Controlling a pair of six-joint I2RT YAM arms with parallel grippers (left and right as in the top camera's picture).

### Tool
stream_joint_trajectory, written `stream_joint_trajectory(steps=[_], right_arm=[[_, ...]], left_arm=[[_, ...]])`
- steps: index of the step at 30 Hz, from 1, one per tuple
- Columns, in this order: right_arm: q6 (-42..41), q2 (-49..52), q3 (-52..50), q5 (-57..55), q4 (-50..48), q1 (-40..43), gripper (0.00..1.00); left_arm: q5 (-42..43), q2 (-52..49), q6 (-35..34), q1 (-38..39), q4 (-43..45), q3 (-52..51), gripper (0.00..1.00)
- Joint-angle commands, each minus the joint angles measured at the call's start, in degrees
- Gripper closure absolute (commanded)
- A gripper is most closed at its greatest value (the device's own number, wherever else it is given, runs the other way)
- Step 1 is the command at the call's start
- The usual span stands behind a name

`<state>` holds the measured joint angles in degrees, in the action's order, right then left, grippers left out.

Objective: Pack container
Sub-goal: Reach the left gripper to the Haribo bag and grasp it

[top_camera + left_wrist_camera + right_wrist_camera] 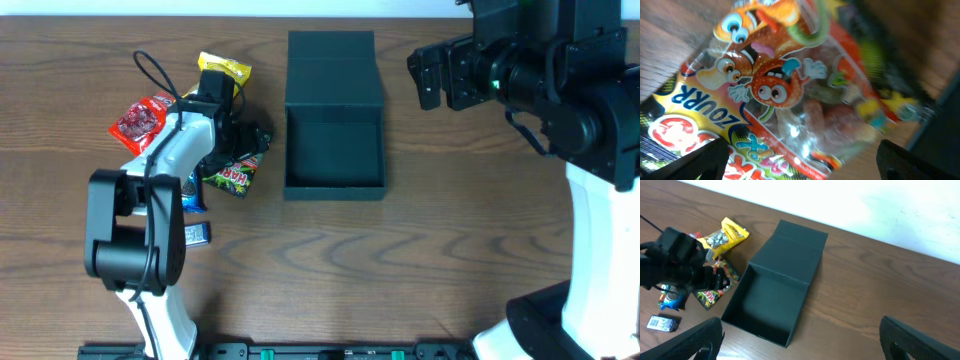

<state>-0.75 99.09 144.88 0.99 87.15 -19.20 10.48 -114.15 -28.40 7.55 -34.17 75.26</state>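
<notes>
Down at the near edge, the brown wood-grain table (pixel 450 250) runs the full width, and both arm bases stand on it. A small dark packet (pixel 197 233) lies beside the left arm, with a blue packet (pixel 195 192) just beyond it.

Next out is the gummy packet (pixel 780 90), covered in cartoon fruit faces. The left gripper (pixel 807 160) is right over it with its fingers spread wide, one at each side of the wrist view. I can't tell whether they touch the packet.

The container (pixel 335 150) sits near the middle of the table, just to the right of that gripper and the gummy packet. It is open, and its lid (pixel 332 65) is hinged back flat toward the far side.

The right gripper (pixel 802 342) hangs above the table to the right of the container, well apart from it (about level with the lid). Its fingers are spread too.

Back on the left, a red packet (pixel 140 118) and then a yellow packet (pixel 222 70) lie farther out. Beyond the table's far edge there is only a plain white wall (pixel 865 205).
</notes>
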Motion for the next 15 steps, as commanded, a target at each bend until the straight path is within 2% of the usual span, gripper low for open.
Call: stream_joint_trajectory(steps=[1,5,10,15], right_arm=[[1.09,-0.52,-0.24,-0.81,0.02,0.15,0.01],[1.09,-0.52,-0.24,-0.79,0.04,0.15,0.01],[1.31,-0.52,-0.24,-0.81,0.04,0.15,0.01],[1.31,-0.52,-0.24,-0.81,0.04,0.15,0.01]], left_arm=[[0.07,-2.23,-2.25,-0.33,0.11,1.11,0.05],[0.2,-3.17,-2.51,-0.5,-0.13,1.11,0.0],[1.2,-3.17,-2.49,-0.5,-0.26,1.11,0.34],[1.2,-3.19,-2.47,-0.5,-1.07,1.11,0.54]])
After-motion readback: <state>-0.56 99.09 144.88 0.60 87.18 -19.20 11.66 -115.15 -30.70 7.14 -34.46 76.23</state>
